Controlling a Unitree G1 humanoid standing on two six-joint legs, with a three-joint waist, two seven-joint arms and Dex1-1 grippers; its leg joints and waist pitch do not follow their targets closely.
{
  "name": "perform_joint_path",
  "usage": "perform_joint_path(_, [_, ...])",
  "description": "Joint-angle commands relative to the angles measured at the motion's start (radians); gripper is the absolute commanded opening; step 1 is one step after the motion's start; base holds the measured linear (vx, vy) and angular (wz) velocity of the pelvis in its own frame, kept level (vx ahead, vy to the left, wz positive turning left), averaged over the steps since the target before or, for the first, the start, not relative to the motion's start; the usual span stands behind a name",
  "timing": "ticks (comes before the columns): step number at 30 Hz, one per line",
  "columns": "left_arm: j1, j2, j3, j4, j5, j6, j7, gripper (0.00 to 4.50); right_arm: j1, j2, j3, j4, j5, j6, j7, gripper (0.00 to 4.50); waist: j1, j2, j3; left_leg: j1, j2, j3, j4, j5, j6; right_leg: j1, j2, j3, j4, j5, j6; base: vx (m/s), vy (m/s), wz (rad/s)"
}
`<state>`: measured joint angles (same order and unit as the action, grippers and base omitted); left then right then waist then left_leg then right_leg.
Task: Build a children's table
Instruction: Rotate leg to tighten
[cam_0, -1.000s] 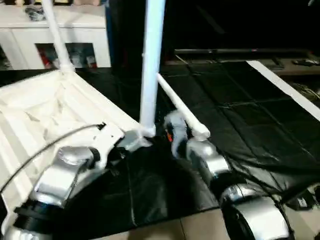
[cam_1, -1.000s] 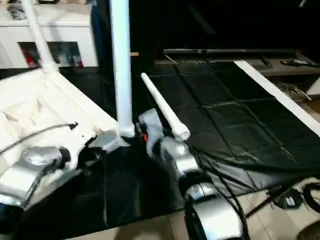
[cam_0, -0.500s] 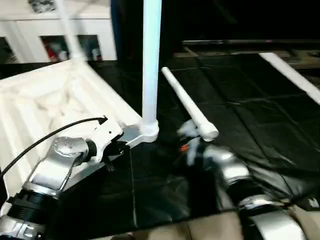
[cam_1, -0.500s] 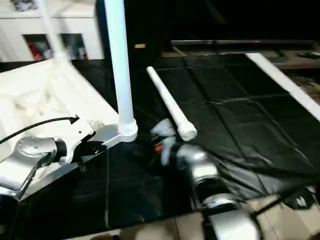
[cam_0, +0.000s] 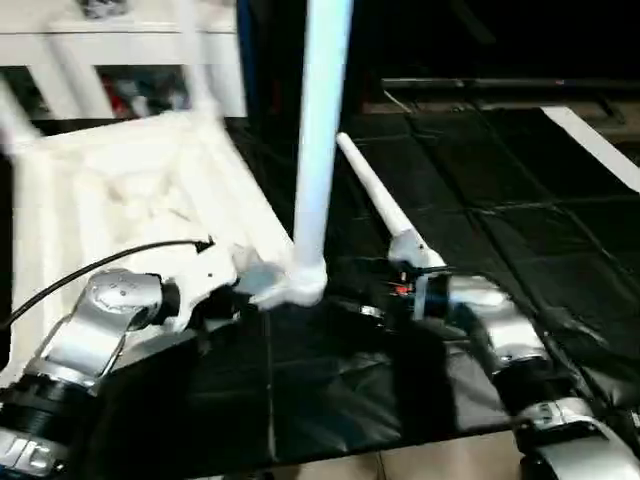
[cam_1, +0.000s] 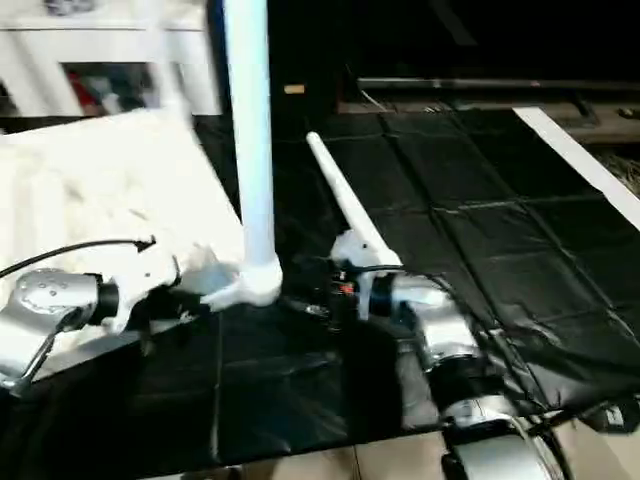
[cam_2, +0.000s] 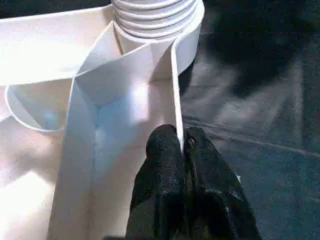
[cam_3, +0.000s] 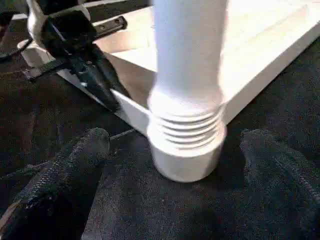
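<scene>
Where the black mat (cam_0: 480, 190) covers the work table, the children's table lies upside down as separate parts, listed as follows.

Item, table top (cam_0: 120, 200): white plastic, ribbed underside facing up, resting on the mat to the left gripper's far side and spreading away from it toward a white cabinet (cam_0: 120, 70) at the back.

Item, upright leg (cam_0: 322, 140): white round tube, standing vertical in the corner socket (cam_3: 186, 145) of the top nearest both grippers. Threaded rings show at its base where it meets the socket.

Item, loose leg (cam_0: 378, 205): white tapered tube lying flat on the mat, running away from the right gripper, its thick end just beside that wrist.

Item, further legs: blurred white tubes rising at the far corners of the top; the count cannot be told.

Item, left gripper (cam_2: 184, 150): two black fingers pressed together, pinching the thin rim wall of the table top (cam_2: 175, 90) just short of the socket; the socket stands directly ahead of the fingertips.

Item, right gripper (cam_3: 175, 165): fingers (cam_3: 75, 160) spread wide, one on either side of the socket's base and clear of it, holding nothing. The left gripper shows across the socket from it, on the rim.

Item, silver forearms: both reach in over the mat, left over the top's near edge, right over bare mat.
</scene>
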<state>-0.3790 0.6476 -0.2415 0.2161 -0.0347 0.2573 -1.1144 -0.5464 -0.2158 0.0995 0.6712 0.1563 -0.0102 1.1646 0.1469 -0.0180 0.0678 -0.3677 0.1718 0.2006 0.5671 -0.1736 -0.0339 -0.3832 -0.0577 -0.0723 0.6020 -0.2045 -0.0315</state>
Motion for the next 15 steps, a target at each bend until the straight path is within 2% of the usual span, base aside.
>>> perform_joint_path(1, [0.01, 0.0, -0.057, -0.009, 0.002, -0.029, -0.061, 0.0, -0.013, -0.017, 0.01, -0.005, -0.013, 0.0, 0.006, 4.47, -0.007, 0.02, -0.068, 0.032, 0.081, -0.034, -0.069, -0.237, -0.018, 0.028, -0.105, 0.064, -0.063, -0.169, -0.209, 0.0, 0.0, 0.0])
perform_joint_path(9, [0.008, 0.011, -0.086, -0.01, -0.008, -0.076, -0.133, 0.0, -0.037, -0.018, 0.039, 0.0, 0.013, 0.032, 0.096, 4.47, -0.005, 0.018, -0.073, 0.024, 0.079, -0.033, -0.06, -0.183, 0.009, 0.034, -0.104, 0.061, -0.051, -0.089, -0.225, 0.0, 0.0, 0.0])
perform_joint_path(11, [0.009, 0.012, -0.097, -0.016, -0.004, -0.086, -0.151, 0.0, -0.06, -0.009, 0.046, 0.038, 0.0, 0.016, 0.097, 4.47, -0.005, 0.016, -0.071, 0.024, 0.079, -0.033, -0.06, -0.194, 0.007, 0.032, -0.105, 0.061, -0.053, -0.113, -0.225, 0.0, 0.0, 0.0])
perform_joint_path(12, [0.009, 0.011, -0.104, -0.021, -0.001, -0.089, -0.157, 0.0, -0.078, -0.002, 0.048, 0.066, -0.005, 0.01, 0.101, 4.47, -0.006, 0.016, -0.069, 0.025, 0.079, -0.034, -0.061, -0.22, -0.004, 0.032, -0.109, 0.062, -0.057, -0.165, -0.226, 0.0, 0.0, 0.0])
perform_joint_path(15, [0.01, 0.009, -0.11, -0.025, -0.002, -0.091, -0.165, 0.0, -0.09, 0.004, 0.049, 0.083, -0.007, 0.007, 0.104, 4.47, -0.005, 0.018, -0.068, 0.03, 0.081, -0.034, -0.062, -0.24, -0.017, 0.028, -0.109, 0.064, -0.059, -0.202, -0.219, 0.0, 0.0, 0.0])
